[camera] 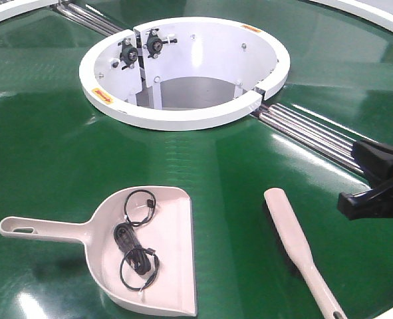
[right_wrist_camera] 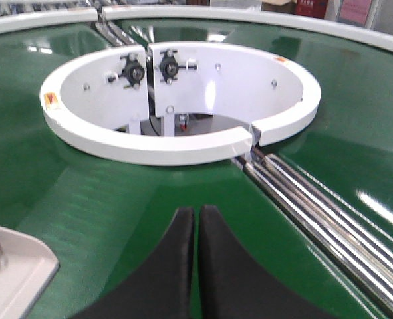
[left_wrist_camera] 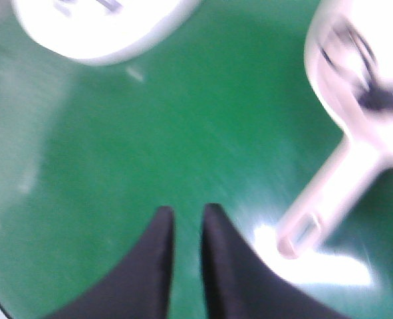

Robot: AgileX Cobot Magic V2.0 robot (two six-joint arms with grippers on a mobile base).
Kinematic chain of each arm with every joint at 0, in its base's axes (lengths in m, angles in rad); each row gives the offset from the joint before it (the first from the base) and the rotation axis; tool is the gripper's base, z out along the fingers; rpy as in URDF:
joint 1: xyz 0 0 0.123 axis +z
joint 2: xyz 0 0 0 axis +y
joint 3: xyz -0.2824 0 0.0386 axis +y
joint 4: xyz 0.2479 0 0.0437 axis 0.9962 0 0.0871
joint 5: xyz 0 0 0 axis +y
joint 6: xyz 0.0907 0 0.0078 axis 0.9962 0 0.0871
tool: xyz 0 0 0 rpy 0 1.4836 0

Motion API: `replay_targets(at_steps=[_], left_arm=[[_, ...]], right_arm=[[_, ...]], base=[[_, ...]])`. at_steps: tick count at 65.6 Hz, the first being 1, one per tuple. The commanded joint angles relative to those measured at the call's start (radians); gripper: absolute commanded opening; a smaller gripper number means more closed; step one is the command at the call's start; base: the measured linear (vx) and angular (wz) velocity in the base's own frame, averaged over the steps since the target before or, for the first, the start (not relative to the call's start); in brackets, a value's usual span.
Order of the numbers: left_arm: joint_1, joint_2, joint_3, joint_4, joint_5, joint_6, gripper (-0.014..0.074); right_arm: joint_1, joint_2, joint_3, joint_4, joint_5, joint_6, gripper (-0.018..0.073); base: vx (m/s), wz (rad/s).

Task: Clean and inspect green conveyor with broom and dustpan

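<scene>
1. The green conveyor [camera: 43, 146] is filling every view, a glossy belt running around a white ring [camera: 183, 119], with chrome roller strips [camera: 316, 133] crossing it toward the right.
2. The dustpan [camera: 173, 266] is lying flat on the belt at lower left, its handle pointing left and its flat lip facing right; black cable scraps [camera: 135, 242] are sitting inside it.
3. The broom [camera: 296, 239] is lying on the belt just right of the dustpan, apart from it, its long axis running from the upper-left bristle end down to the handle at the lower right.
4. The right gripper [right_wrist_camera: 197, 219] is hanging above the belt with its jaws nearly together and nothing between them; in the front view it is showing at the right edge, near the broom, so this arm looks better placed for the broom handle.
5. The left gripper [left_wrist_camera: 186, 226] is showing a narrow gap between its fingers, holding nothing, with the dustpan handle just to its right in the blurred wrist view.
</scene>
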Motion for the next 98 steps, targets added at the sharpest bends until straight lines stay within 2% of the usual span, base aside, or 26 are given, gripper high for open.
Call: replay_targets(at_steps=[1, 4, 9, 14, 20, 26, 29, 34, 49, 87, 94, 98], left_arm=[[-0.004, -0.064, -0.025, -0.010, -0.163, -0.153, -0.0025], [-0.004, -0.092, -0.023, -0.010, -0.202, -0.254, -0.0025], [-0.004, -0.137, 0.008, -0.010, -0.259, -0.342, -0.0024], [-0.004, -0.210, 0.097, -0.017, -0.375, -0.412, -0.0024], [-0.004, -0.314, 0.244, -0.052, -0.528, -0.444, -0.0024], [-0.004, -0.420, 0.398, -0.121, -0.655, -0.445, -0.0024], [-0.004, -0.467, 0.465, -0.151, -0.701, -0.445, -0.0024], [-0.004, -0.542, 0.572, -0.159, -0.752, -0.445, -0.0024], [-0.004, -0.654, 0.690, -0.159, -0.746, -0.445, -0.0024], [-0.004, -0.658, 0.697, -0.158, -0.725, -0.445, -0.0024], [0.000, -0.659, 0.697, -0.103, -0.722, -0.446, -0.0024], [0.022, -0.659, 0.697, -0.084, -0.721, -0.488, -0.0024]], right_arm=[[-0.004, -0.043, -0.028, -0.002, -0.080, 0.003, -0.0008], [-0.004, -0.074, -0.028, -0.002, -0.070, 0.003, -0.0006], [-0.004, -0.103, -0.024, -0.002, -0.050, 0.003, -0.0006], [-0.004, -0.130, 0.022, -0.002, -0.073, 0.003, -0.0006], [-0.004, -0.155, 0.113, -0.002, -0.111, 0.004, -0.0006], [-0.004, -0.170, 0.183, -0.002, -0.147, 0.026, -0.0006], [-0.004, -0.171, 0.204, -0.002, -0.172, 0.033, -0.0006], [-0.004, -0.171, 0.219, -0.002, -0.189, 0.041, -0.0006], [-0.005, -0.170, 0.219, -0.002, -0.184, 0.041, -0.0006], [-0.005, -0.170, 0.219, -0.002, -0.174, 0.041, -0.0006], [-0.005, -0.170, 0.219, -0.002, -0.174, 0.041, -0.0006], [-0.005, -0.170, 0.219, -0.002, -0.174, 0.041, -0.0006]], base=[[0.00, 0.00], [0.00, 0.00], [0.00, 0.00], [0.00, 0.00], [0.00, 0.00], [0.00, 0.00], [0.00, 0.00], [0.00, 0.00], [0.00, 0.00], [0.00, 0.00], [0.00, 0.00], [0.00, 0.00]])
